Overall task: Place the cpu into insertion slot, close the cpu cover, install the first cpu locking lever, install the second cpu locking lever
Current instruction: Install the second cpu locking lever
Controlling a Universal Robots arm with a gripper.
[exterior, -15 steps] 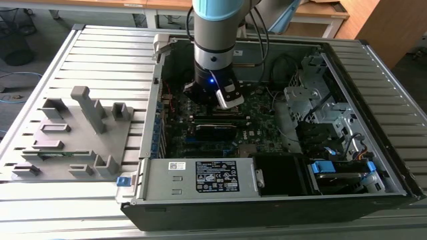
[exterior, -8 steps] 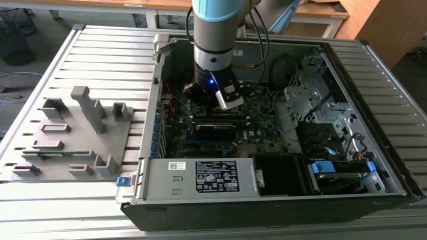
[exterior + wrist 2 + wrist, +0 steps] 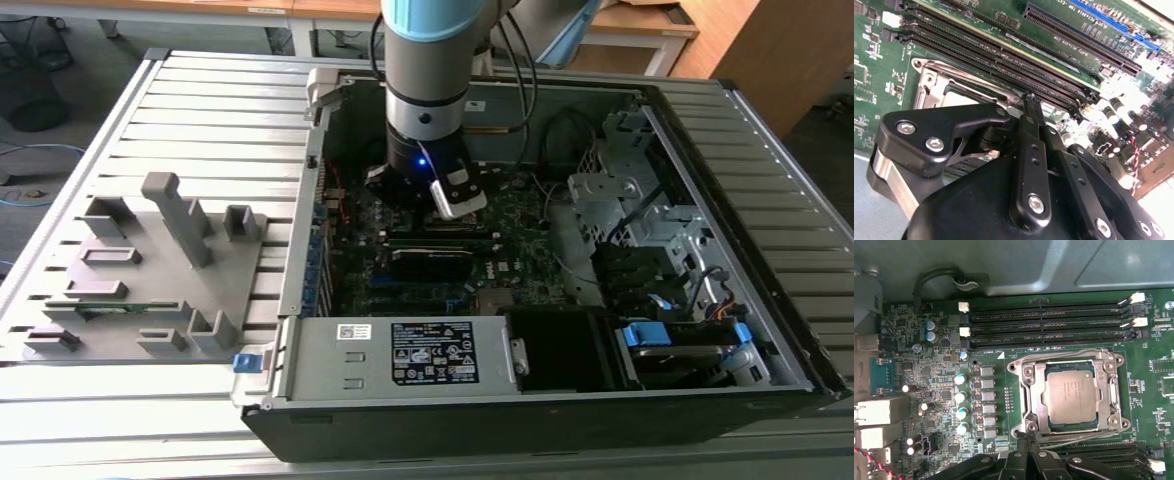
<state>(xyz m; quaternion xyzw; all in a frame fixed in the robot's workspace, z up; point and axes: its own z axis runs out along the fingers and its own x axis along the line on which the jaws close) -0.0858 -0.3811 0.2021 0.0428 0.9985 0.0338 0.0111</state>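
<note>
The gripper (image 3: 1030, 102) is down inside the open computer case (image 3: 747, 300), its black fingers (image 3: 1032, 150) pressed together into one narrow tip with no gap showing and nothing visibly caught between them. That tip sits right at the edge of the insertion slot (image 3: 1070, 392), touching or just short of its silvery rim; in the first wrist view the fingertips (image 3: 1029, 432) meet the corner of the frame.

Just past the tip lies the cpu (image 3: 1072, 396), seated flat in the socket with its grey-brown top showing. The cpu cover (image 3: 1110, 390) lies down over it, its square window framing the chip. Whether the locking levers along the frame are latched cannot be told.

Beyond the socket run the long black memory slots (image 3: 1049, 322), parallel and close to the frame, the nearest just beside the gripper's tip. A row of silver-topped capacitors (image 3: 960, 402) stands to one side of the socket on the green motherboard (image 3: 934, 390).

Farther off, in the exterior view, the arm (image 3: 427, 90) comes down from above. A black fan shroud (image 3: 567, 350) and a grey power supply box (image 3: 400, 355) lie toward the case's near wall, and a grey fixture block (image 3: 147, 270) rests well apart on the slatted table (image 3: 214, 110), at the exterior view's left.
</note>
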